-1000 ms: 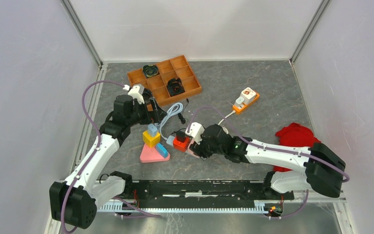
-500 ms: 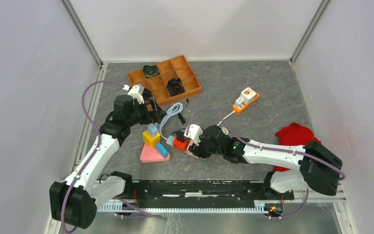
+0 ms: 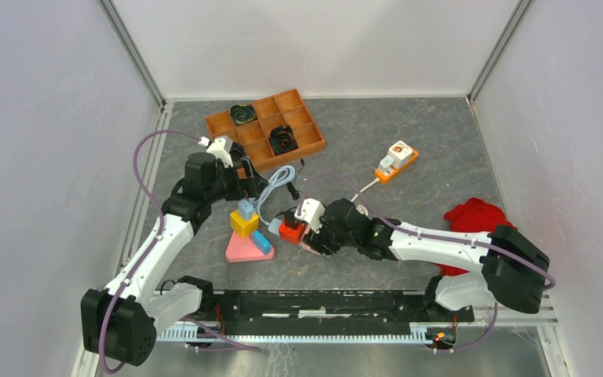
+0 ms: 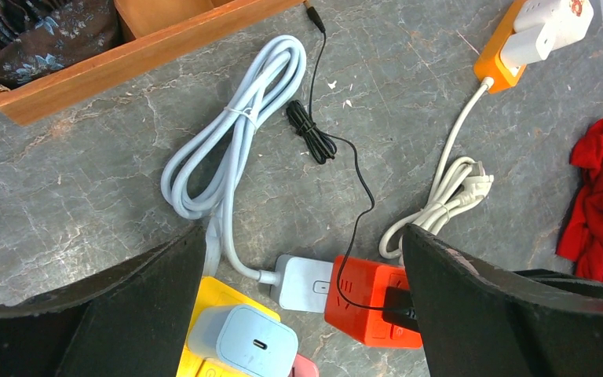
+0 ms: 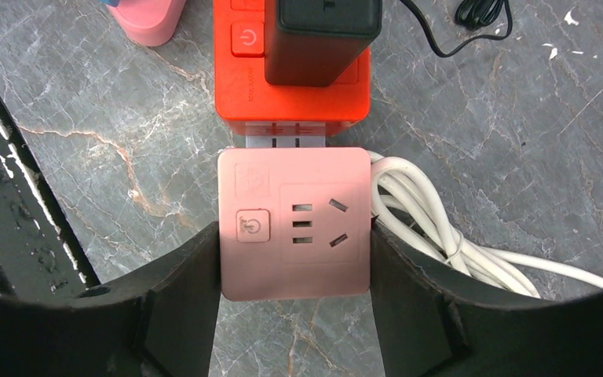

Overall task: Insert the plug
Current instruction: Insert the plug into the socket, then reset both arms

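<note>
**Top external view.** The left gripper (image 3: 248,179) hangs over a coiled pale-blue cable (image 3: 276,182), near a partitioned wooden tray (image 3: 292,102). The right gripper (image 3: 308,232) lies low at mid-table, just beside an orange-red plastic socket cube (image 3: 289,231). A flat orange power strip (image 3: 396,163) lies farther back. A crumpled red cloth (image 3: 475,218) lies well apart to the right.

**Left wrist view.** The left gripper (image 4: 302,236) has its jaws wide apart and holds nothing. Between its fingers appear the coiled pale-blue cable (image 4: 232,149), a thin black cord (image 4: 338,157) and the orange-red plastic socket cube (image 4: 361,306). A pale-blue charger (image 4: 243,339) sits on a yellow block (image 4: 212,302).

**Right wrist view.** The right gripper (image 5: 294,236) is clamped on a pink square plastic socket block (image 5: 294,224), with one finger on each side. Just ahead lies the orange-red plastic socket cube (image 5: 286,86), and the black box-shaped plug (image 5: 322,35) stands on its socket face. How deep the pins sit cannot be told. A bundled white cable (image 5: 412,208) touches the pink block's right side.
</note>
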